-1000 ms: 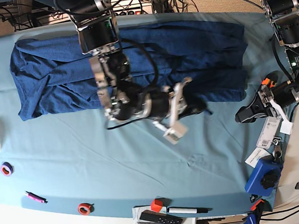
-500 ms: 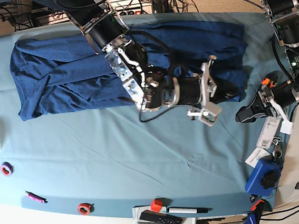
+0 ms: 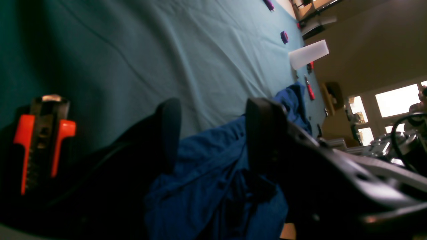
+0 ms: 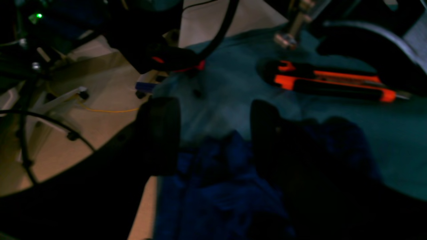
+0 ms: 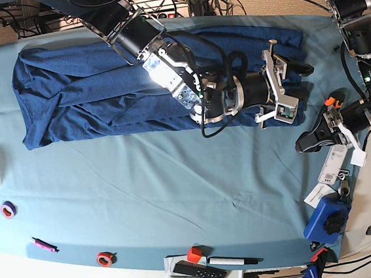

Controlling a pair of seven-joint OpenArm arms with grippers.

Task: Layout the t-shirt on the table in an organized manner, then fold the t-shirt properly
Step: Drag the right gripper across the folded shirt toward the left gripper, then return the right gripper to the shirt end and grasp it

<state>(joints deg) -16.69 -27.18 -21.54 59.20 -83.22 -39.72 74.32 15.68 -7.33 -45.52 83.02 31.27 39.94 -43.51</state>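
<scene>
The navy t-shirt (image 5: 69,91) lies as a long folded band across the far side of the teal table (image 5: 176,179). My right arm reaches over it, and my right gripper (image 5: 303,80) is open at the shirt's right end. The right wrist view shows my right gripper (image 4: 213,126) with wrinkled navy t-shirt (image 4: 217,193) cloth under it. My left gripper (image 5: 307,142) hovers at the table's right edge, open and holding nothing. In the left wrist view my left gripper (image 3: 213,113) frames the t-shirt (image 3: 206,176) lying beyond it on the table (image 3: 166,50).
An orange-and-black tool (image 5: 330,102) lies between the two grippers. Near the front edge are a purple tape roll (image 5: 8,209), a pink marker (image 5: 43,244), a red tape roll (image 5: 105,258), a red cube (image 5: 195,254) and a remote (image 5: 198,270). A blue block (image 5: 328,216) sits front right.
My right arm swept rightward along the shirt's near edge to its right end, and its gripper went from shut to open. The left arm barely moved.
</scene>
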